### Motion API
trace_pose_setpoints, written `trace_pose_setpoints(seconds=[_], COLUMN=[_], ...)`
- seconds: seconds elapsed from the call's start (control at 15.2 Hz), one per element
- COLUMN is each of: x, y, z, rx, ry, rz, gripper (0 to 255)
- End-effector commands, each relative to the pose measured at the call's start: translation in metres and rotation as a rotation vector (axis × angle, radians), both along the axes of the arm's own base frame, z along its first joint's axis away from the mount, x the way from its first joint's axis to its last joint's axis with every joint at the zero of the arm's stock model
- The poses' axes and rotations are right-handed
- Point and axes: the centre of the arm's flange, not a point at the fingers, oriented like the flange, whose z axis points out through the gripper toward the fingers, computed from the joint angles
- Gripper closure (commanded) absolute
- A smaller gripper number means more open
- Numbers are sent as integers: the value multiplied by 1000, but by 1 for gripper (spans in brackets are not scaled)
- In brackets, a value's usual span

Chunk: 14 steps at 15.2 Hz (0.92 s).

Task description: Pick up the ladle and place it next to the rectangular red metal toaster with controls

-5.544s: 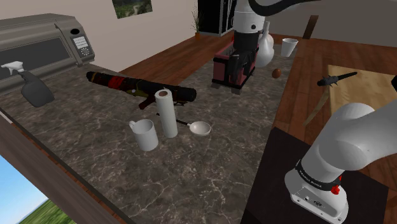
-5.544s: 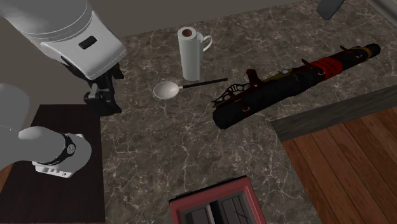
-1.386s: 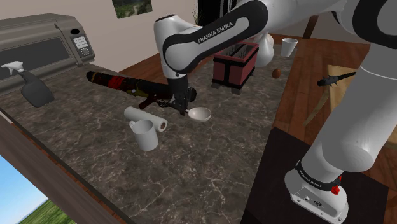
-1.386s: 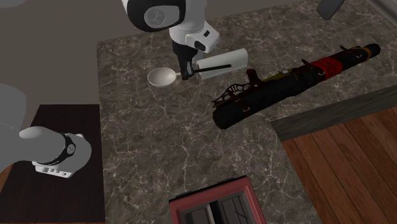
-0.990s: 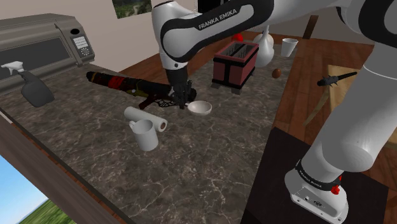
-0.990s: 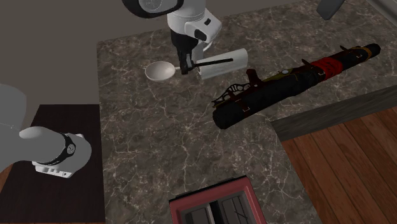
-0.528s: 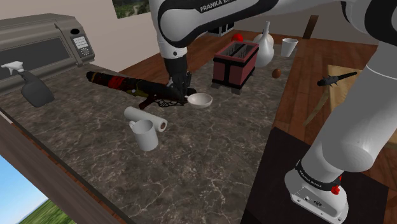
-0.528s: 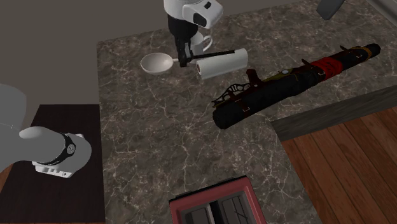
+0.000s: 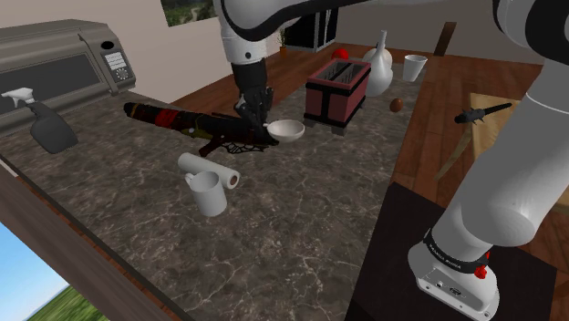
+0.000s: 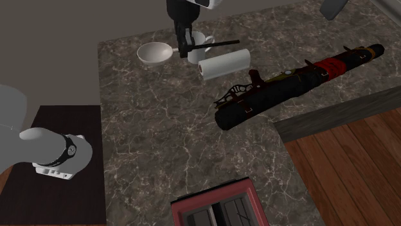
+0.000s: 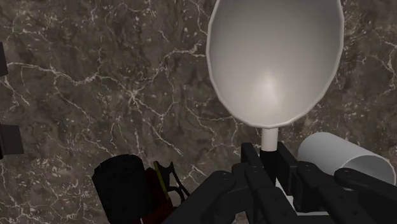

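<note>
Pinching the ladle (image 9: 288,130) by its thin stem just behind the white bowl with the hand (image 9: 255,116), bowl-up and level over the dark marbled table (image 9: 292,232), beside the black bundle (image 9: 196,123), apart from the red toaster (image 9: 337,91), beyond the toppled roll (image 9: 211,169) and mug (image 9: 208,193).

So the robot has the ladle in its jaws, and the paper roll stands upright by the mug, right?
Not quite. The jaws do clasp the ladle, but the paper roll lies on its side by the mug, not upright, as the shoulder view shows.
</note>
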Motion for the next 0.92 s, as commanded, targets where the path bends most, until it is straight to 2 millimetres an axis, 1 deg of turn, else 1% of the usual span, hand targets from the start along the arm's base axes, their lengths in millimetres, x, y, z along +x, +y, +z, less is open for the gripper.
trace_pose_setpoints(seconds=[0.0, 0.86], x=[1, 1], y=[-1, -1], z=[9, 78], rx=[0, 0], ry=[0, 0], rz=[0, 0], gripper=[255, 255])
